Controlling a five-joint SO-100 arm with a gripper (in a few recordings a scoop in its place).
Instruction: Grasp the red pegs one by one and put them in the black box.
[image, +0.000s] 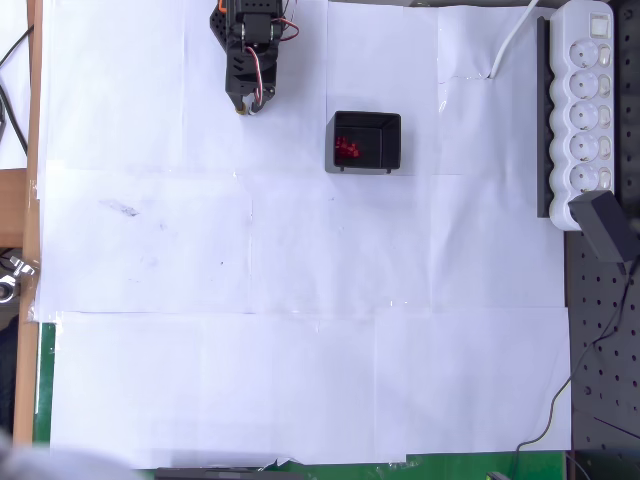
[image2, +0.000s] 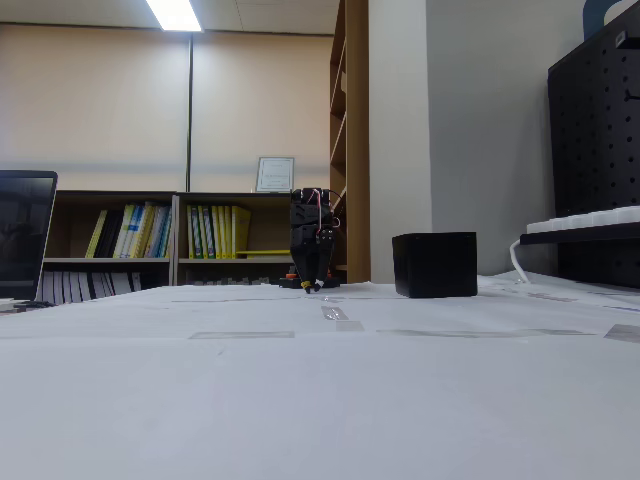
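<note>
The black box (image: 366, 142) stands on the white paper at upper middle in the overhead view; in the fixed view the black box (image2: 434, 264) shows as a dark cube right of the arm. Several red pegs (image: 347, 149) lie clustered inside it, toward its left wall. My gripper (image: 245, 103) hangs folded near the arm's base, left of the box and apart from it; in the fixed view the gripper (image2: 314, 287) points down just above the paper. Its fingers look closed together with nothing between them.
A white power strip (image: 586, 105) with a black adapter (image: 608, 226) lies along the right edge, with a white cable (image: 512, 38) running to the top. A pegboard (image: 605, 350) sits at lower right. White paper sheets (image: 300, 320) cover the table.
</note>
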